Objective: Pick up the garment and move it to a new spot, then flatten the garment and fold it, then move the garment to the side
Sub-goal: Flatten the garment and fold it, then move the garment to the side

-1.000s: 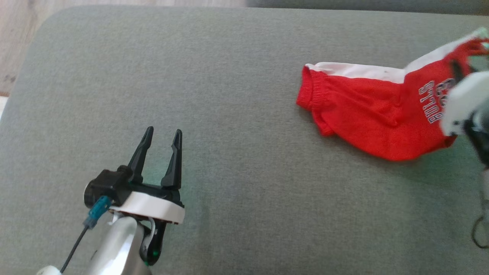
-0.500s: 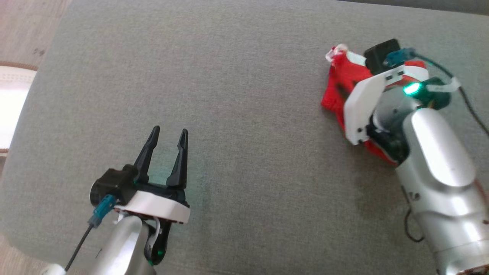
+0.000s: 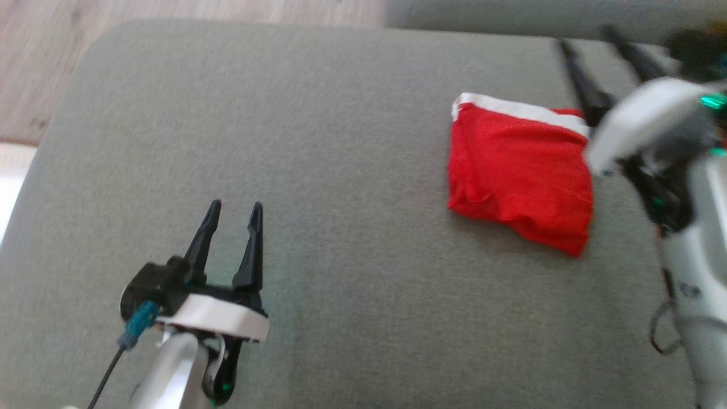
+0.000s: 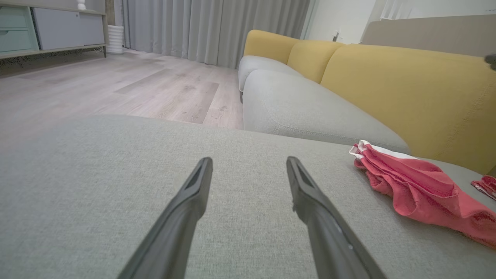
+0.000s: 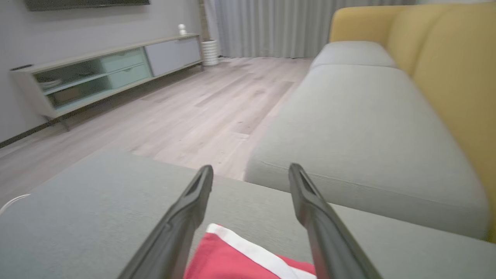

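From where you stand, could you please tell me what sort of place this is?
It looks like a home living room: a sofa with yellow back cushions and grey seats, a low sideboard along the wall, and floor-length grey curtains above a wooden floor.

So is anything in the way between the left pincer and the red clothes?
No, nothing visible is. Just bare grey fabric cushion lies between the open left pincer and the red fabric garment with a white band, which sits off to the robot's right.
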Motion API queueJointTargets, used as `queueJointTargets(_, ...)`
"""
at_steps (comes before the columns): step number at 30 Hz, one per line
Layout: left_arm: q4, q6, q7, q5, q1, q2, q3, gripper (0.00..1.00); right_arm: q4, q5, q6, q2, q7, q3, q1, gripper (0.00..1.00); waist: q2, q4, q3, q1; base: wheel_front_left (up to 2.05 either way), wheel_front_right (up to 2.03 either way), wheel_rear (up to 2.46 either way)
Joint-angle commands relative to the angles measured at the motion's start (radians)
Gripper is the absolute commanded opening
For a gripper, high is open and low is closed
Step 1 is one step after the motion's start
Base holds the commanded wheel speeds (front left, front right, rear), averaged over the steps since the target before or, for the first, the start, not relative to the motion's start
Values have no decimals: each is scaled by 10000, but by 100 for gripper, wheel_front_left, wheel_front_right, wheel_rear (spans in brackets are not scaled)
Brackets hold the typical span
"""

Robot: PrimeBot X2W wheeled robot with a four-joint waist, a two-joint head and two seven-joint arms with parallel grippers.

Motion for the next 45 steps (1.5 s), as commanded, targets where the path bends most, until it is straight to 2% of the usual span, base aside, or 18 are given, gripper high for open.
queueJointTargets(1,-232,16,-80,90,-35,258,433,100,-475,-178,-7,-16,-273,-127,345,100,-1,-292,-312,1,0,0,0)
queueJointTargets(4,-238,16,-80,134,152,288,662,100,-935,-649,-7,-93,-1010,-904,1371,100,-1,-610,-619,1,0,0,0)
queueJointTargets(10,-307,33,-80,205,544,373,1280,100,-1408,-1070,-7,327,-1947,-1641,3532,100,-1,-1320,-1126,1,0,0,0)
queueJointTargets(18,-509,137,-80,391,1139,437,2016,100,-1408,-1207,-7,1002,-2667,-1321,4886,100,-1,-2111,-1541,1,0,0,0)
queueJointTargets(29,-485,181,-80,576,1491,334,2321,100,-1181,-1101,-7,1301,-2801,-1233,5191,100,-1,-2317,-1621,1,0,0,0)
queueJointTargets(39,-441,126,-80,621,1309,316,2284,100,-1340,-1119,-7,1428,-2621,-1393,5015,100,-1,-2131,-1324,1,0,0,0)
queueJointTargets(45,-633,85,-80,677,821,312,2125,100,-1258,-1004,-7,1342,-1535,-1451,3804,100,-1,-1681,-559,1,0,0,0)
